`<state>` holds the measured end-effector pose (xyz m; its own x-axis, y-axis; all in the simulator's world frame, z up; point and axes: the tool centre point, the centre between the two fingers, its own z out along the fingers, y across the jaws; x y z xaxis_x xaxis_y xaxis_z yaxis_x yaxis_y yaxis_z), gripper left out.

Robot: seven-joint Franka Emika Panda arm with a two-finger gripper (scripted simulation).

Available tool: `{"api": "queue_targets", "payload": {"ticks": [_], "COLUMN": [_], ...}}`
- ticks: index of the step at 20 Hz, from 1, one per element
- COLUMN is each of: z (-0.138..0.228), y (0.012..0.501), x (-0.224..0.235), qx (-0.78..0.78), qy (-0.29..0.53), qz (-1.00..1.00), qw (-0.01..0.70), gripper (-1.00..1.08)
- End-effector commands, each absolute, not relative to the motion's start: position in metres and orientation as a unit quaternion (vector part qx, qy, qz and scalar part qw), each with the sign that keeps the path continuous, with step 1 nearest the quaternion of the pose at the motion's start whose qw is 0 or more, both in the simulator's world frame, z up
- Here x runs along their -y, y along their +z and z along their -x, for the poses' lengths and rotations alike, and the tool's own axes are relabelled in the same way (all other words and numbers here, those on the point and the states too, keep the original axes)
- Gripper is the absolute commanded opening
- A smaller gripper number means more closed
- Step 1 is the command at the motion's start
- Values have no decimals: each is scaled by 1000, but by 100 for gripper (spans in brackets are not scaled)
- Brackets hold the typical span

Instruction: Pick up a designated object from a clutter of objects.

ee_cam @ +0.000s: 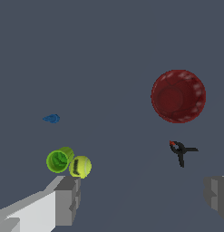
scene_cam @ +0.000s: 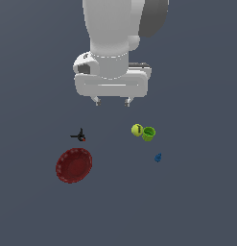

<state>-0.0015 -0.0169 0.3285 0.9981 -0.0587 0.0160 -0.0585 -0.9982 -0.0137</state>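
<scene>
The white two-fingered gripper (scene_cam: 112, 102) is hanging high above the dark grey surface with its fingers spread wide and nothing between them; in the wrist view both fingertips (ee_cam: 68, 199) are showing well apart at the frame's edges. The designated object, a tiny dark blue, lumpy, slightly elongated piece (scene_cam: 158, 157), is lying alone on the surface, near the small green cup (scene_cam: 148, 133) and just past it on the side away from the gripper, toward the exterior view's right. The cup is standing upright, touching the yellow-green ball (scene_cam: 137, 129). The wrist view is showing the blue piece (ee_cam: 51, 118) beyond the cup (ee_cam: 57, 161) and ball (ee_cam: 80, 166), off to one side of the line between the fingers, its long axis appearing to run roughly parallel to the gripper's opening direction, though it is too small to be certain. The dark red round ridged plate (scene_cam: 74, 165) and the small black clamp with a red spot (scene_cam: 80, 137) are sitting well apart from the cup, on the opposite side. Judgement: the coming move is calling for a sideways shift past the cup, then a descent.
</scene>
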Motion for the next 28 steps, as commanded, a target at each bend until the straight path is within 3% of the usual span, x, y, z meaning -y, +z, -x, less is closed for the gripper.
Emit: {"api": "queue_targets", "payload": {"ticks": [1,15,28], "z": [2,-23,-58], "y": [328,289,173], "x": [17,-18,-124], "qx": [-30,28,178], "qy": [-8,-6,-2], "qz": [1000,1000,984], "qw": [7,-3,-9], "gripper": [100,100,100]}}
